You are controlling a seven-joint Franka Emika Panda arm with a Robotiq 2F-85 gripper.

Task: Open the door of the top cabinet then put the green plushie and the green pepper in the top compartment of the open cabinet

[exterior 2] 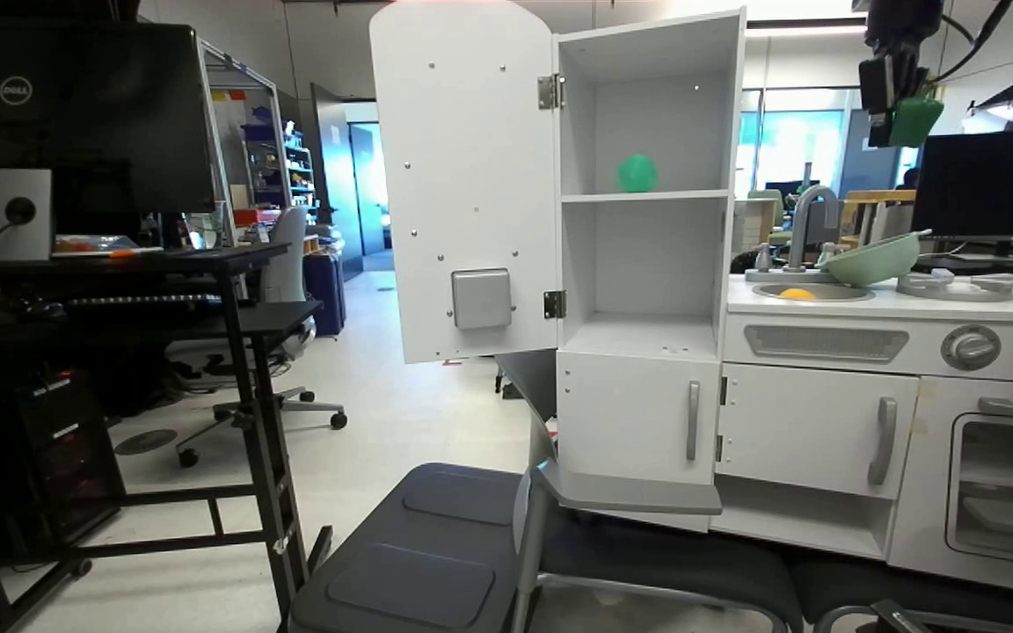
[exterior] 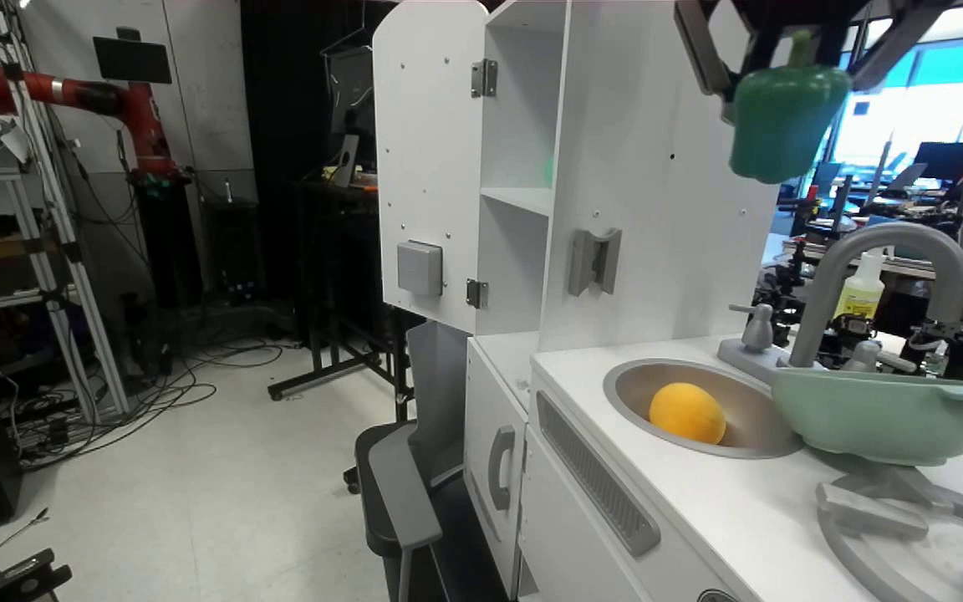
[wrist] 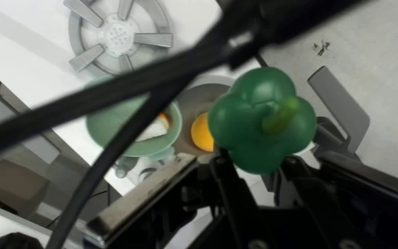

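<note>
Pepper in the grip. In an exterior view, gripper [exterior: 792, 90] has its jaws drawn in on either side of the green pepper [exterior: 787, 134], parted only by the width of what they hold. Stem up, body hanging below. Wrist view shows the same pepper from its stem end, all lobes plain. Held in mid-air, outside the cupboard, well above the sink [exterior: 756, 431].

Door of the top cabinet [exterior 2: 471, 167]: swung wide on two hinges [exterior 2: 550, 91], grey square handle [exterior 2: 482, 299] near its lower edge; seen so in both exterior views. Top cabinet [exterior: 640, 192] therefore open at the front.

Top compartment [exterior 2: 665, 114]: green plushie [exterior 2: 637, 173] on the shelf [exterior 2: 643, 197], near the middle, a round green shape; surface too small to make out.

Countertop [exterior: 741, 493]: yellow-orange ball [exterior: 687, 413] lies in the sink. Pale green bowl [exterior: 883, 418] tilted at the sink's edge; wrist view shows a white-and-orange item [wrist: 155, 129] inside it, partly hidden, kind unclear. Grey faucet [exterior: 816, 301] at the back of the sink. Stove burner [wrist: 119, 35] near the bowl.
</note>
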